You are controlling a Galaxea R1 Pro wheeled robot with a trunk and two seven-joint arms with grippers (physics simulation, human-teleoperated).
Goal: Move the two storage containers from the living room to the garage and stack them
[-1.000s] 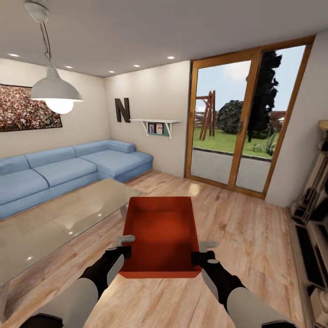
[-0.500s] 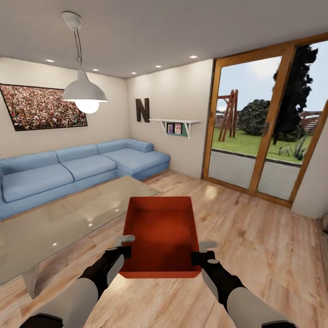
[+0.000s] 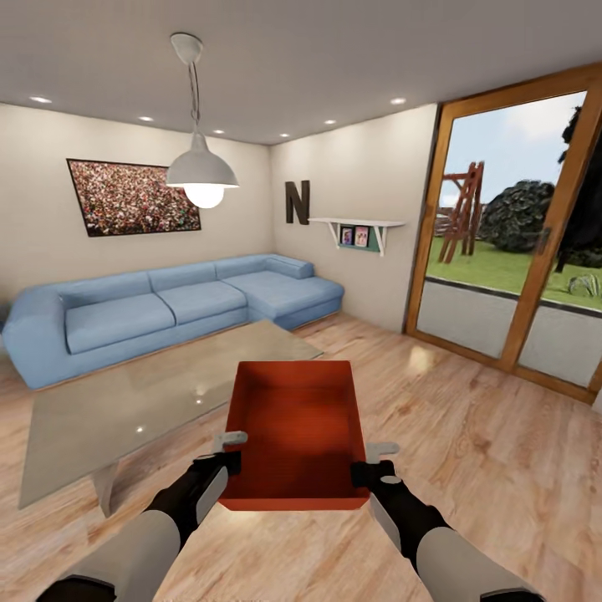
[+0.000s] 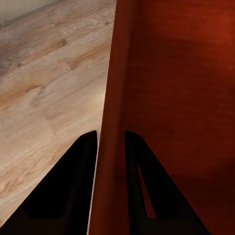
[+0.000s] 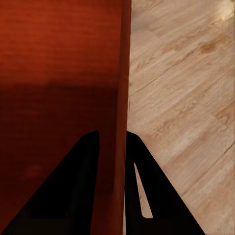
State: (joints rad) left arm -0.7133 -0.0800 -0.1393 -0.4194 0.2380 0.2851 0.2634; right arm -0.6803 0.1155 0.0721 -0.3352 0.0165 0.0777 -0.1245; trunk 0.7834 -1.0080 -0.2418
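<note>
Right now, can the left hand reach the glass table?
Probably not: the left hand is shut on the bin wall, sharing the load with the right hand, though the table stands close by.

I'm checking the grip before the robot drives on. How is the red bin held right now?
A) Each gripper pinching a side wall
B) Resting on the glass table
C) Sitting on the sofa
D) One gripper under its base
A: the left gripper and right gripper each straddle a side wall of the bin, which hangs above the wood floor.

Storage container point(image 3: 297, 431) between both tools; table point(image 3: 125, 410) left, sofa point(image 3: 167, 305) probably behind.
</note>
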